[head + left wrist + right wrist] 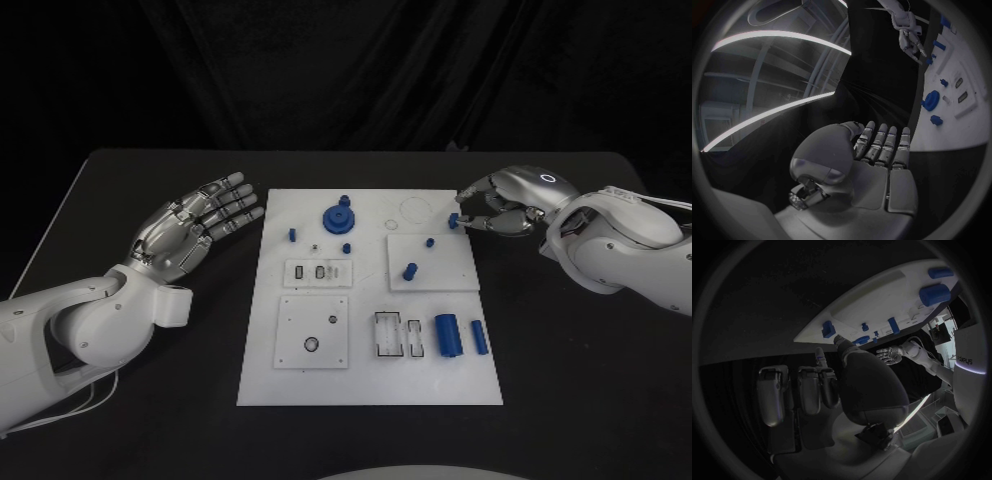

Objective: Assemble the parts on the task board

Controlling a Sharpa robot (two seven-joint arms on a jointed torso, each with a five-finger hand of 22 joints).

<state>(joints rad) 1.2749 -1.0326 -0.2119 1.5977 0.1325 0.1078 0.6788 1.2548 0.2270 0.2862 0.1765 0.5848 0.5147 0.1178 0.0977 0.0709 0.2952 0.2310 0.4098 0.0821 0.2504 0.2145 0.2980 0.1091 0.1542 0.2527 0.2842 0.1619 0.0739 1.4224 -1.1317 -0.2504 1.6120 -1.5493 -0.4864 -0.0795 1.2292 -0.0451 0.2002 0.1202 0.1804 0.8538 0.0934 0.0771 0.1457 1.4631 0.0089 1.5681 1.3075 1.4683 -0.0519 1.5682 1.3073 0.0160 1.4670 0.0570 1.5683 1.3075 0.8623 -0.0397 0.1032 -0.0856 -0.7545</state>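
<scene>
**Right hand reaches for a blue part at the board's far right edge**

Head view: the white task board (371, 385) lies mid-table. The right hand (505, 203) curls at its far right edge, fingertips close to a small blue part (453, 221). The left hand (195, 224) lies flat beside the board's left edge — fingers spread, holding nothing.

Left wrist view: the left hand (879, 155) is outstretched and empty, the board (967, 125) just beyond its fingertips.

Right wrist view: the right hand (842, 385) reaches the board's (879, 300) edge — its fingertip beside a blue part (827, 329).
</scene>
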